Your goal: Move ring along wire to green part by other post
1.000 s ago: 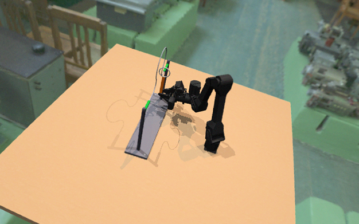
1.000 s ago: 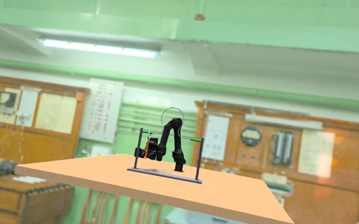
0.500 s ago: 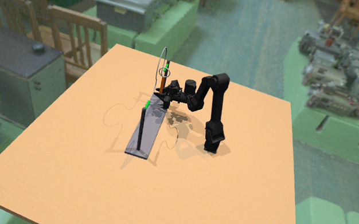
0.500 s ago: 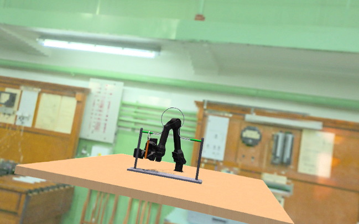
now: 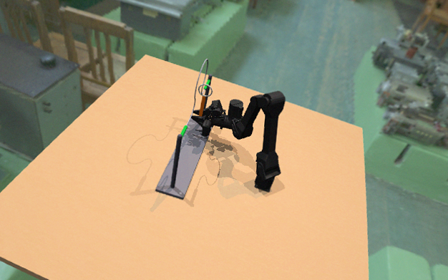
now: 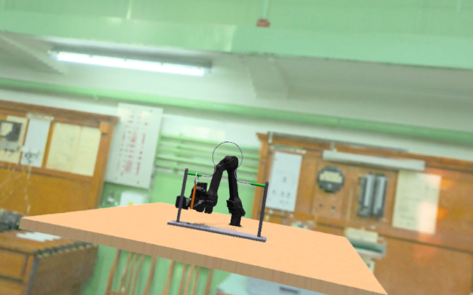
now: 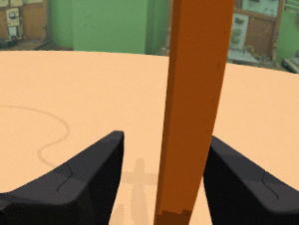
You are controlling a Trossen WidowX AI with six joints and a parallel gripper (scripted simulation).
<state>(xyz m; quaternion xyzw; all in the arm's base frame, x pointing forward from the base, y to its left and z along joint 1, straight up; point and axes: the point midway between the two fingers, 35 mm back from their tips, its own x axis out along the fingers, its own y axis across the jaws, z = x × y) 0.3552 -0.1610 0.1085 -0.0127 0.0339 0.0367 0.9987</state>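
An old electrical workshop: wooden instrument panels along the rear wall, machinery on green benches, fluorescent tube upper left.

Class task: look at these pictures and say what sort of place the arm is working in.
Probably an old workshop or electrical lab: wooden wall panels with round gauges, grey machinery on green benches, and a fluorescent ceiling light.

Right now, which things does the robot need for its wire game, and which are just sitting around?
Needed:
ring
orange handle
wire
green parts
posts
fingers

Just around:
table
chairs
machines
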